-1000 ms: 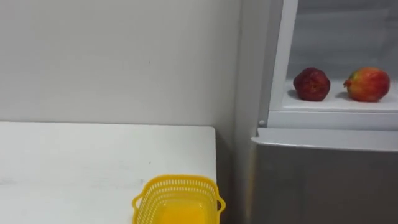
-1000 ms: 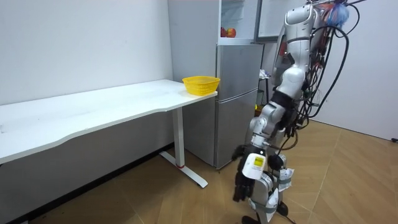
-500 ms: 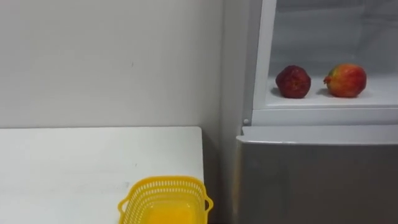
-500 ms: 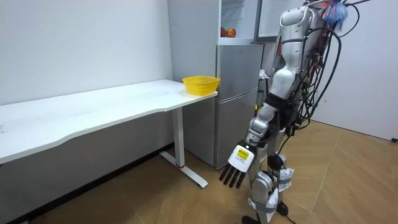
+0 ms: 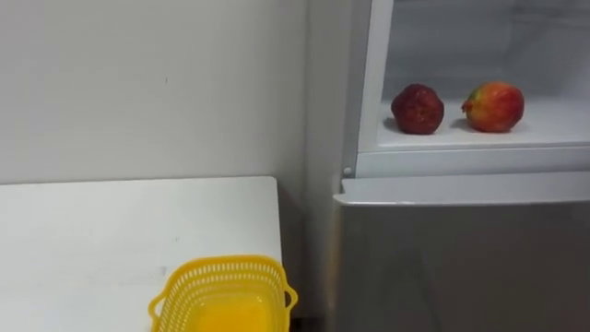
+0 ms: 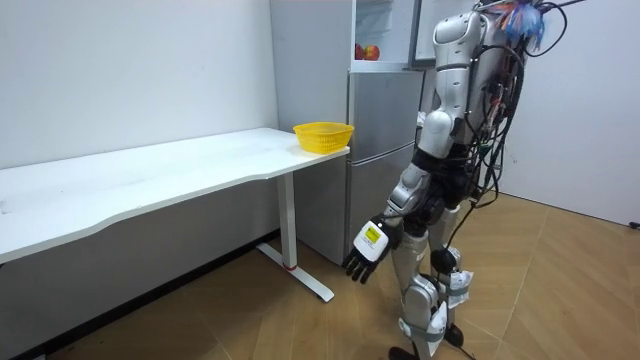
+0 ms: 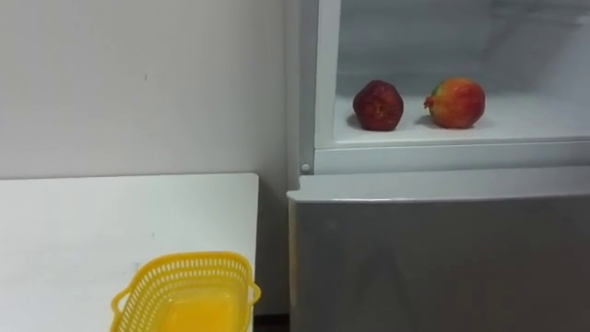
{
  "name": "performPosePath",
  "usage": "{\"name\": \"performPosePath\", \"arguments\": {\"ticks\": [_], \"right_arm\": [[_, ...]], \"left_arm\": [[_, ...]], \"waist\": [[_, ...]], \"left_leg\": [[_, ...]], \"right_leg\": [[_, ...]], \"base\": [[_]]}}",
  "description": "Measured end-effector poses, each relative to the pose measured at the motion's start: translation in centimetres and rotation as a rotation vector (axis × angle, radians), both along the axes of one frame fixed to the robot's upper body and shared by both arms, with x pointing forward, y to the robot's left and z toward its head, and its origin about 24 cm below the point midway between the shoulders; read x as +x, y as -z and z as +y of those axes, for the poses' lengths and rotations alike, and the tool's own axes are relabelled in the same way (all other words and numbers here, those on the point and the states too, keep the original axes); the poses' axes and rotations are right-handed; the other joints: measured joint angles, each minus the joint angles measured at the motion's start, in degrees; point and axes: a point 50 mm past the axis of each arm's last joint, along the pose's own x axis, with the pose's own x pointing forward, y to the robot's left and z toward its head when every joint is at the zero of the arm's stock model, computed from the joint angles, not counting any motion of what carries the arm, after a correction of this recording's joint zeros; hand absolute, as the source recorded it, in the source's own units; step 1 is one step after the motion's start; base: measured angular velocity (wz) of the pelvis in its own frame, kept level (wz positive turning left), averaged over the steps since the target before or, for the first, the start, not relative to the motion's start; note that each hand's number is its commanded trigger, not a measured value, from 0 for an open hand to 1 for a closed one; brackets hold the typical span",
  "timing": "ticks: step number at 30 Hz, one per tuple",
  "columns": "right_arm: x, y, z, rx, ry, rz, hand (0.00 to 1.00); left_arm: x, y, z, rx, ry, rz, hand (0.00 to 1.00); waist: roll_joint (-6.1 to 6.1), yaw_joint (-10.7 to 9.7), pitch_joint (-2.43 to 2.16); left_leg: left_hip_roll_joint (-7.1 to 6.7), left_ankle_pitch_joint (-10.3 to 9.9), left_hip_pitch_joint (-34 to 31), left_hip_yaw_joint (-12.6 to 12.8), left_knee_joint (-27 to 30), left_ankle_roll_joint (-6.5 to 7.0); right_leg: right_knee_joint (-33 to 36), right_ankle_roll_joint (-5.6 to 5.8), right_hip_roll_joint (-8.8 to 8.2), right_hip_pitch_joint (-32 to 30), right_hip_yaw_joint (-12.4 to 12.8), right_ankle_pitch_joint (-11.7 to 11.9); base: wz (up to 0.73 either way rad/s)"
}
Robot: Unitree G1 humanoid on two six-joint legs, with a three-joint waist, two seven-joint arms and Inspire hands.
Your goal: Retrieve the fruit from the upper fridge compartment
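Left hand point(image 6: 366, 248) lower centre, room view, fingers straight, empty, open floor around. Lumpy round dark fruit point(image 5: 418, 109) and apple point(image 5: 493, 106) on fridge point(image 5: 461, 258) upper shelf, upper right. Mesh basket point(image 5: 221, 269) at table point(image 5: 111, 231) edge.

Head eyes near fridge point(image 5: 461, 258) (shared); room view distant, sideways.

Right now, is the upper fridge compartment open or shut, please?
Open: its shelf shows uncovered, with a dark red fruit and a red-yellow fruit on it.
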Motion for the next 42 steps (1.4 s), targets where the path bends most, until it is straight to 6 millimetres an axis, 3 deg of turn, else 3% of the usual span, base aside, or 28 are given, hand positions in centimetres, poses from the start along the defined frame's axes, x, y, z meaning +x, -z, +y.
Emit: {"name": "performPosePath", "arguments": {"ticks": [5, 7, 9, 10, 13, 16, 23, 28, 33, 40, 42], "right_arm": [[2.0, -5.7, 0.8, -0.046, -0.020, -0.298, 0.00], [3.1, -9.1, 1.0, -0.071, -0.020, -0.481, 0.00], [3.5, -10.9, 1.1, -0.090, -0.004, -0.594, 0.00], [3.7, -11.8, 1.2, -0.097, 0.008, -0.648, 0.00], [3.9, -13.1, 1.3, -0.107, 0.026, -0.733, 0.00], [4.4, -14.6, 1.4, -0.114, 0.029, -0.817, 0.00], [5.2, -18.3, 2.4, -0.120, 0.003, -1.007, 0.00], [6.3, -20.9, 3.1, -0.111, -0.001, -1.161, 0.00], [7.0, -22.0, 3.5, -0.074, -0.007, -1.223, 0.00], [8.6, -24.4, 3.9, -0.029, -0.048, -1.329, 0.00], [9.1, -24.7, 3.9, -0.039, -0.073, -1.328, 0.00]], "left_arm": [[-0.6, -0.1, -0.1, 0.021, 0.003, -0.029, 0.00], [-1.1, 0.0, -0.1, 0.022, 0.007, -0.026, 0.00], [-1.6, 0.0, 0.1, 0.028, 0.013, -0.011, 0.00], [-2.1, 0.1, 0.2, 0.031, 0.019, 0.008, 0.00], [-3.4, 0.3, 0.2, 0.032, 0.039, 0.063, 0.00], [-4.1, 0.4, 0.1, 0.024, 0.064, 0.100, 0.00], [-4.4, 0.7, -0.6, 0.003, 0.149, 0.162, 0.00], [-3.8, 0.8, -0.9, -0.017, 0.207, 0.180, 0.00], [-3.4, 0.8, -0.6, -0.031, 0.227, 0.184, 0.00], [-3.2, 0.7, 0.1, -0.015, 0.326, 0.219, 0.00], [-3.2, 0.7, 0.1, -0.013, 0.330, 0.229, 0.00]], "waist": [[0.48, -0.3, -0.09], [0.48, -0.5, -0.10], [0.55, -0.6, -0.31], [0.53, -0.7, -0.18], [0.00, -1.0, -0.12], [0.31, -1.0, 0.17], [0.84, 0.6, -0.29], [0.68, 0.9, -0.20], [-0.42, 1.6, 0.34], [-2.68, 2.0, -0.13], [-2.77, 1.9, -0.06]], "left_leg": [[0.11, 0.0, 0.2, 2.6, -0.4, 0.00], [0.08, 0.0, 0.2, 2.8, -0.4, 0.00], [0.08, 0.0, 0.3, 2.7, -0.4, 0.00], [0.10, 0.0, 0.4, 2.6, -0.4, 0.00], [0.14, 0.0, 0.4, 2.5, -0.3, 0.00], [0.15, 0.0, 0.3, 2.5, -0.4, 0.01], [0.34, -0.1, 0.1, 2.6, -0.8, 0.11], [0.37, 0.0, 0.1, 2.5, -0.6, 0.13], [0.33, 0.0, 0.1, 2.1, -0.4, 0.14], [0.32, 0.0, -0.1, 1.0, -0.2, 0.12], [0.36, 0.0, 0.3, 0.8, -0.2, 0.12]], "right_leg": [[0.1, 0.01, 0.22, -0.4, 1.8, 0.1], [0.0, 0.08, 0.25, -0.7, 2.2, 0.2], [0.0, 0.06, 0.28, -0.5, 2.2, 0.3], [-0.1, 0.03, 0.29, -0.4, 2.0, 0.3], [-0.1, 0.03, 0.27, -0.2, 1.7, 0.3], [-0.1, 0.08, 0.26, -0.3, 1.6, 0.5], [0.1, -0.11, 0.57, -0.9, 1.8, 1.1], [0.1, -0.11, 0.59, -0.9, 1.8, 1.1], [-0.2, -0.11, 0.56, -0.4, 1.6, 1.1], [-1.5, -0.08, 0.56, 0.3, 0.6, 1.3], [-2.0, -0.10, 0.50, 1.3, -0.1, 1.5]], "base": [[-0.21], [-0.17], [-0.01], [0.07], [0.08], [0.01], [-0.02], [0.00], [0.03], [0.08], [0.11]]}}
